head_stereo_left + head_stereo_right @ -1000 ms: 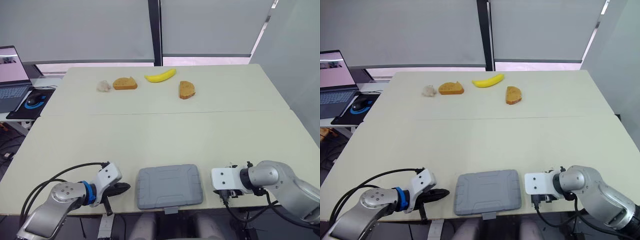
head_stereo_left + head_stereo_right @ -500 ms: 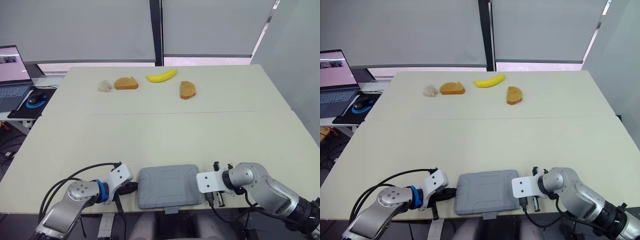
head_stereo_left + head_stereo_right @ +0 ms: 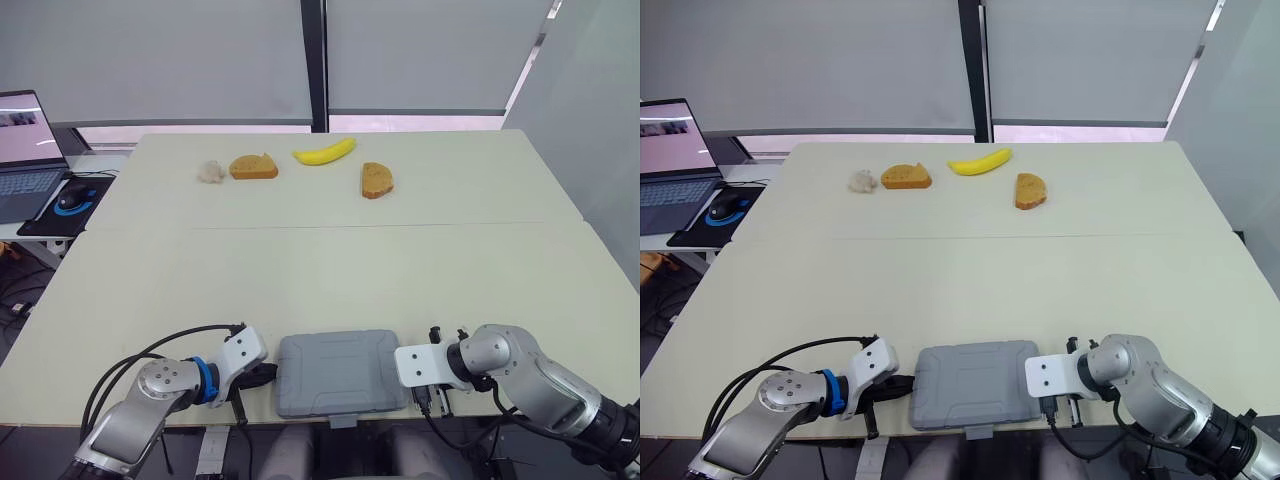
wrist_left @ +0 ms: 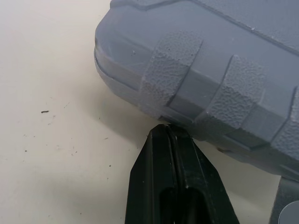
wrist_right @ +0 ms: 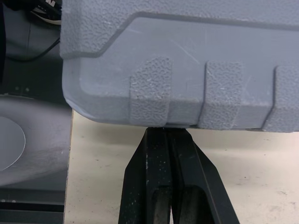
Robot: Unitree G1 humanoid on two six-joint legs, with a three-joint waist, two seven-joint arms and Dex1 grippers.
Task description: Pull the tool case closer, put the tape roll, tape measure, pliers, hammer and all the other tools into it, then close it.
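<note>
A closed grey tool case (image 3: 338, 370) lies flat at the table's near edge, its latch tab hanging over the edge. My left gripper (image 4: 166, 131) is shut, and its tip touches the case's left side wall (image 4: 210, 74) near a corner. My right gripper (image 5: 164, 131) is also shut, pressed tip-first against the case's right side wall (image 5: 187, 60) near its front corner. In the left eye view the left gripper (image 3: 266, 374) sits just left of the case, and the right arm's white wrist plate (image 3: 420, 365) sits just right of it.
Far across the table lie a banana (image 3: 324, 152), two bread slices (image 3: 252, 166) (image 3: 376, 179) and a small white lump (image 3: 209, 172). A laptop (image 3: 25, 150) and a mouse (image 3: 68, 199) sit on a side desk at the left. The table's front edge (image 3: 150, 425) runs just under both grippers.
Over the last second both grippers closed in from the sides until they touched the case. Since half a second ago they have barely moved, and the case stays put.
</note>
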